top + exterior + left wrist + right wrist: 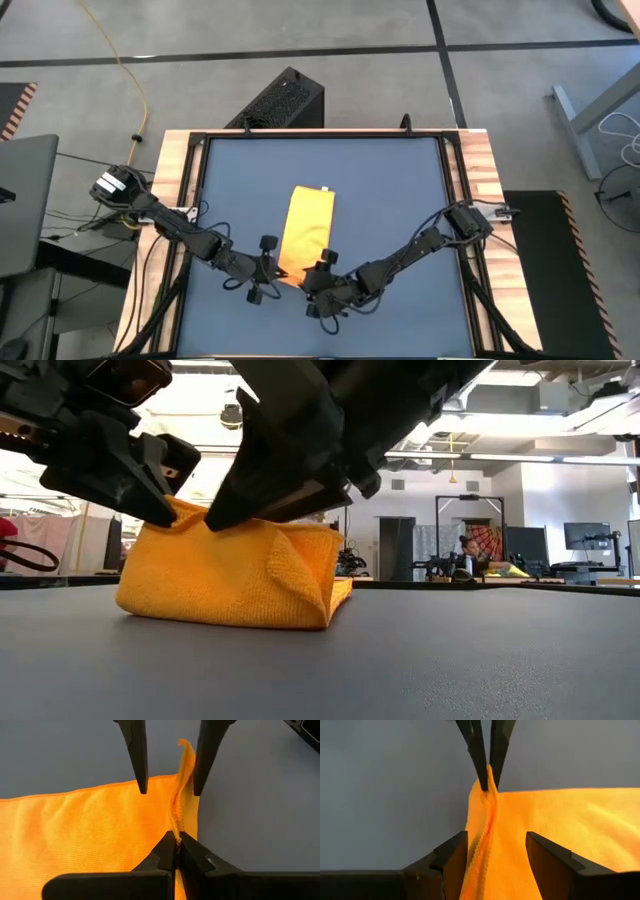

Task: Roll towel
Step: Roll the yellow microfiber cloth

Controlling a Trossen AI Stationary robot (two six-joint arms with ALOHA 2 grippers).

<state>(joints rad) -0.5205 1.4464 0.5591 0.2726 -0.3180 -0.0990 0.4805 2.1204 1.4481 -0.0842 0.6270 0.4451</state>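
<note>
Left pincer (176, 840) clamped tight on the raised near edge of the towel (308, 232); right pincer (495, 845) spread wide, straddling that same pinched ridge from the opposite side, nothing gripped yet. Towel lying as a long folded strip at the middle of the tabletop (400, 180), small white tag at its far end, both pincers meeting at its near end.

Best handled, probably, by closing the right pincer on the ridge just beside the left one, then turning both together over the towel toward its far end, keeping the fold even so the roll does not skew.

From above: only the strip's full length and both arms converging. From tabletop height: the lifted edge bunched into a hump. From the wrists: the seam itself, pinched upright between the fingers.
</note>
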